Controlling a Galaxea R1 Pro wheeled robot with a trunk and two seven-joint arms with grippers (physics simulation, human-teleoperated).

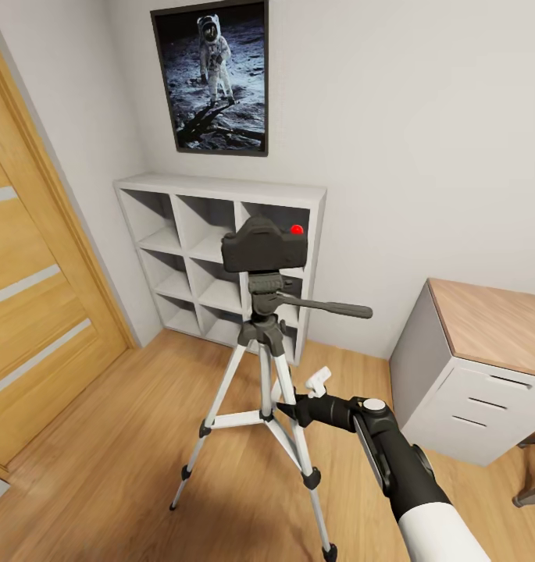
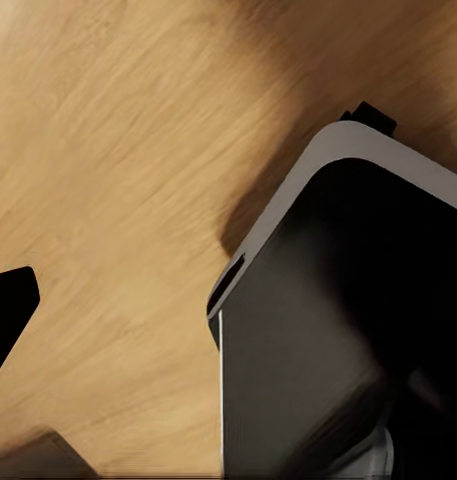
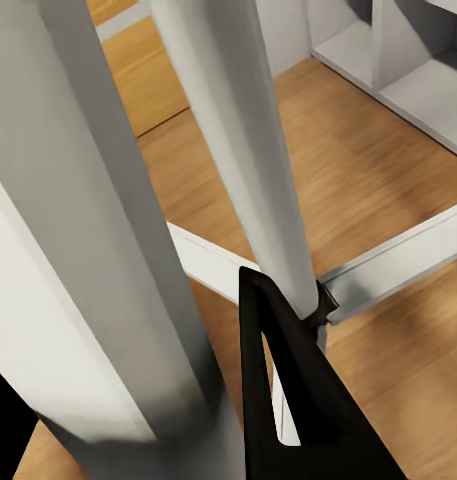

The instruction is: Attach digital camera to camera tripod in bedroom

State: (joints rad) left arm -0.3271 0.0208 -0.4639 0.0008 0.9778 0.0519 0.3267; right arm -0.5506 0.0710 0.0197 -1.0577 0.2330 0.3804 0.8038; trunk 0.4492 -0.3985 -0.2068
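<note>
The digital camera (image 1: 264,243) sits atop the camera tripod (image 1: 265,367) in the bedroom, before the white cube shelf (image 1: 220,254) at twelve o'clock. The right gripper (image 1: 298,400) hangs low among the tripod's legs, its jaws' spread impossible to tell. Drawing that arm back slowly, clear of the legs, should avoid toppling the mount.

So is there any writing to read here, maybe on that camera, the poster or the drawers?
No readable text anywhere in these pictures.
The digital camera: no brand or label, just a red dot.
The astronaut poster: a picture alone, no caption.
The camera tripod: plain legs and head, no markings.
The drawer unit and the white cube shelf: blank.
</note>
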